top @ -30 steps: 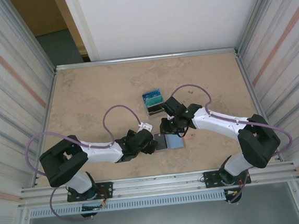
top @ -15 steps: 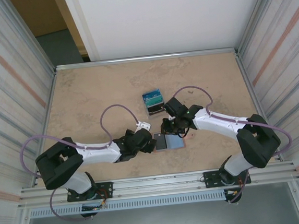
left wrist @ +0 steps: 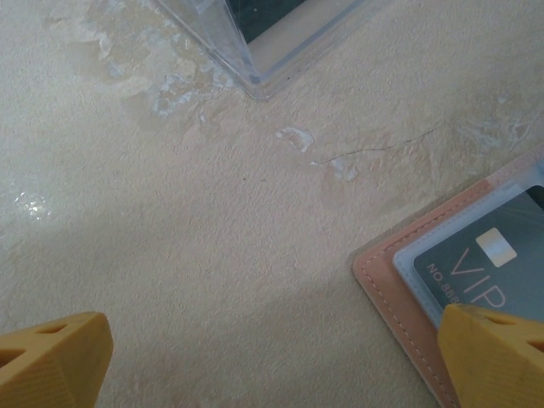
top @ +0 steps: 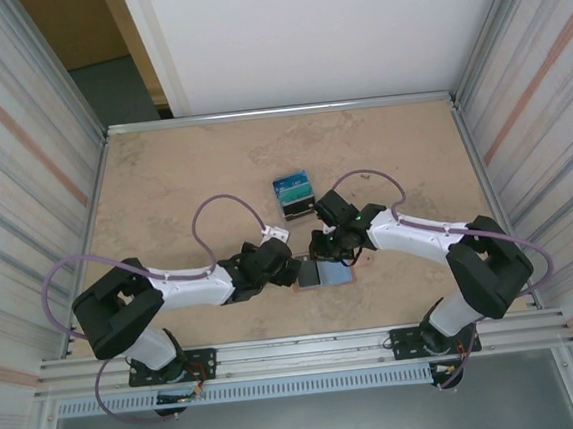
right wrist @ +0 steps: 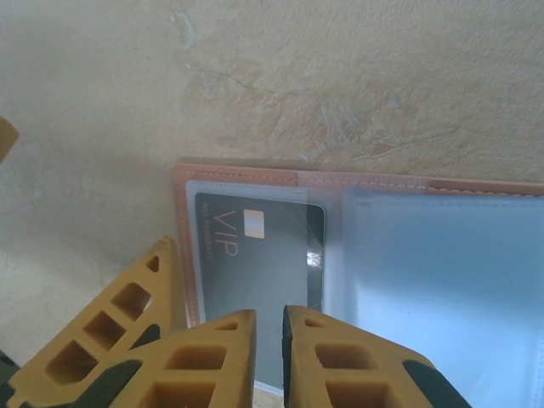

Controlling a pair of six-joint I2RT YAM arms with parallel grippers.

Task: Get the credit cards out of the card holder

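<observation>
card holder (left wrist: 380,274): cut off at the right and bottom edges of the left wrist view; one finger of the left gripper (left wrist: 274,361) covers part.
VIP card (right wrist: 255,255): near edge behind the right gripper (right wrist: 268,316); small print unreadable.
right gripper's hold: cannot tell if anything is pinched.
clear stand (left wrist: 263,51): cut off at top.
stand's cards (top: 291,186): too small to read.

The card holder (right wrist: 182,255) is recorded as tan-pink leather with pale stitching and blue-grey panels. The credit card (right wrist: 255,272) is dark grey, lettered pale. The counter (left wrist: 212,212) is mottled beige.
</observation>
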